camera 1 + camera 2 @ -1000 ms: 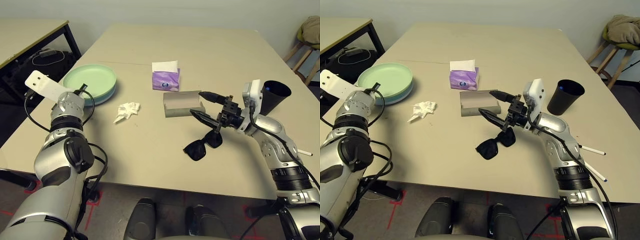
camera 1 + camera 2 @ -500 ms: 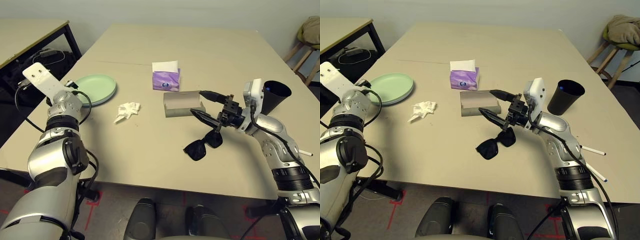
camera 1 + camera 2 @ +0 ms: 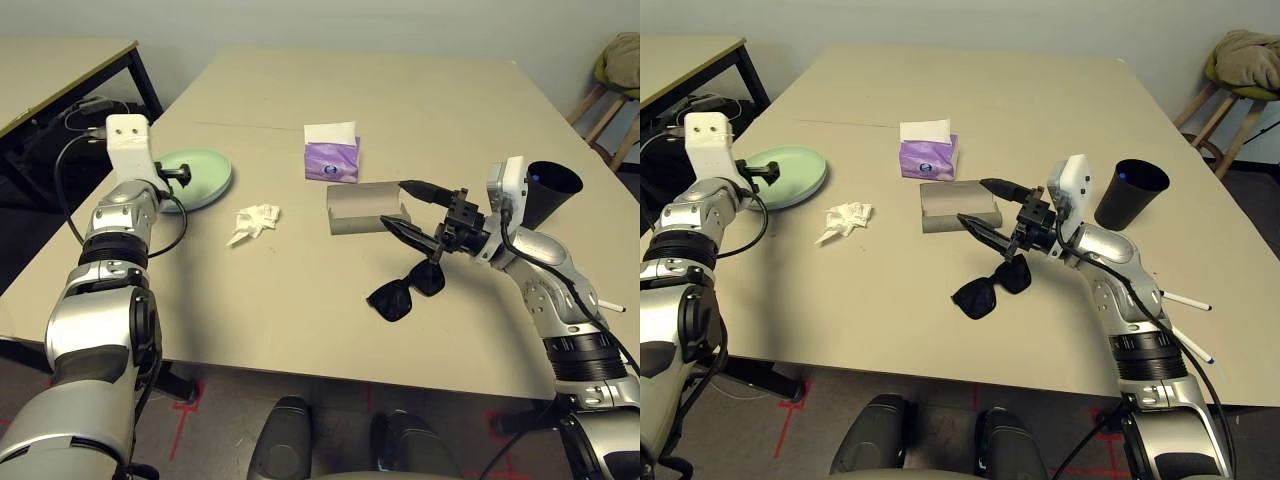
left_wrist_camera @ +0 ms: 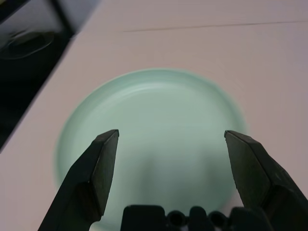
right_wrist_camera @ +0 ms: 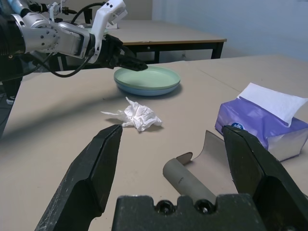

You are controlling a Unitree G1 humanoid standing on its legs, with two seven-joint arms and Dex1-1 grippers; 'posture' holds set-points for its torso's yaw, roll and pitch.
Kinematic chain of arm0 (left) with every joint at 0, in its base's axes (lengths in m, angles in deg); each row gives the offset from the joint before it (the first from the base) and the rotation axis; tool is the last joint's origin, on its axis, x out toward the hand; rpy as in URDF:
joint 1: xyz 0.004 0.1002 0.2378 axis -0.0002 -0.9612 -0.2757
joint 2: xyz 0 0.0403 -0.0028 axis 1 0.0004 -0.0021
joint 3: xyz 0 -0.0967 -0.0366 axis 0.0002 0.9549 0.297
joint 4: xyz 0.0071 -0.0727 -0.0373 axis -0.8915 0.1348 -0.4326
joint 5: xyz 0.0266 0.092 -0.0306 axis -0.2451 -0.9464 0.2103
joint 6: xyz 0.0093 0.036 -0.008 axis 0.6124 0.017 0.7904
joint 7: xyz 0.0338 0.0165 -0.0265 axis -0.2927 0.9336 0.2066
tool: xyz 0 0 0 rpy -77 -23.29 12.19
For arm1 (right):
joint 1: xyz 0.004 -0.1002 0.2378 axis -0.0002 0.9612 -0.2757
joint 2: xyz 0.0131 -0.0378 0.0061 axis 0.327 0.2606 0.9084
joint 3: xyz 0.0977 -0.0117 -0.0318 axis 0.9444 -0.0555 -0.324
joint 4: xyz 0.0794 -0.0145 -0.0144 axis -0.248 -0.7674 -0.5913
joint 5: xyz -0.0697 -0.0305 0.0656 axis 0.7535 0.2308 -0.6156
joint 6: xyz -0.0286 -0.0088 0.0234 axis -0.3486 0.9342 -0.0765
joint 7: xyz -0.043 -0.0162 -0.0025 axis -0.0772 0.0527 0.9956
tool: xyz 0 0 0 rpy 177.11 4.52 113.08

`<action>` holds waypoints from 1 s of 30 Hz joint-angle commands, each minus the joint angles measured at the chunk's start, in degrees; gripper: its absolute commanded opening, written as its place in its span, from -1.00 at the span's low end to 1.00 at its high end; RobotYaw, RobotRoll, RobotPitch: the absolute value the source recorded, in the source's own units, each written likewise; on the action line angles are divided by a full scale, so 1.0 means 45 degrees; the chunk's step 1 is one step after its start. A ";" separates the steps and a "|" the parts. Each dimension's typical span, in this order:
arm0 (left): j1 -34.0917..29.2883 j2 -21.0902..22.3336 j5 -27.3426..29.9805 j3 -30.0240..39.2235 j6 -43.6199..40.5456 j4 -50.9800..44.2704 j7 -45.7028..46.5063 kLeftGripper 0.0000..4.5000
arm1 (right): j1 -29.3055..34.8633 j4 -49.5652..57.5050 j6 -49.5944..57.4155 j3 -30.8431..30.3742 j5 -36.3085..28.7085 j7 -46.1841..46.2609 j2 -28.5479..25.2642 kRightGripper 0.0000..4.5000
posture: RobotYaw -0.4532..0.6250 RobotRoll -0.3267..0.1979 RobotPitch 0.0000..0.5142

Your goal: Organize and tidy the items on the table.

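The stacked pale green and blue plates (image 3: 205, 172) lie at the table's left edge. My left gripper (image 4: 171, 136) is open, its fingers (image 3: 762, 170) at the plates' near-left rim. A crumpled white tissue (image 3: 255, 221) lies right of the plates. The purple tissue box (image 3: 332, 155) stands behind the grey glasses case (image 3: 362, 208). My right gripper (image 3: 405, 209) hovers open at the case's right end, above the black sunglasses (image 3: 404, 291). The black cup (image 3: 550, 190) stands at the right, with white marker pens (image 3: 1185, 298) near the right edge.
A smaller beige table with black legs (image 3: 60, 70) stands at the back left, with cables on the floor beside it. A wooden stool with a bundle of cloth (image 3: 1240, 70) is at the back right. The beige table (image 3: 400, 90) stretches far behind the items.
My left wrist has swung up and turned, so its fingers now point at the plates' rim. The plates have been set down; the right arm and the other items have stayed put.
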 commanded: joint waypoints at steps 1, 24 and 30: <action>-0.0755 0.0072 -0.0030 -0.0541 -0.0045 -0.0748 -0.2131 0.98 | -0.0104 0.0084 -0.0010 0.0094 -0.0071 -0.0002 -0.0045 1.00 | 0.29 0.25 -0.78; -0.2017 0.0431 0.0094 -0.1490 0.0919 -0.2160 -0.9205 0.98 | 0.0003 0.0178 0.0961 -0.0338 0.0662 0.0205 -0.0794 1.00 | 0.26 0.25 -0.80; -0.2020 0.0399 0.0085 -0.1490 0.0688 -0.2022 -0.9128 0.98 | 0.0101 0.0186 0.0920 -0.0518 0.0803 0.0011 -0.1019 1.00 | 0.26 0.25 -0.79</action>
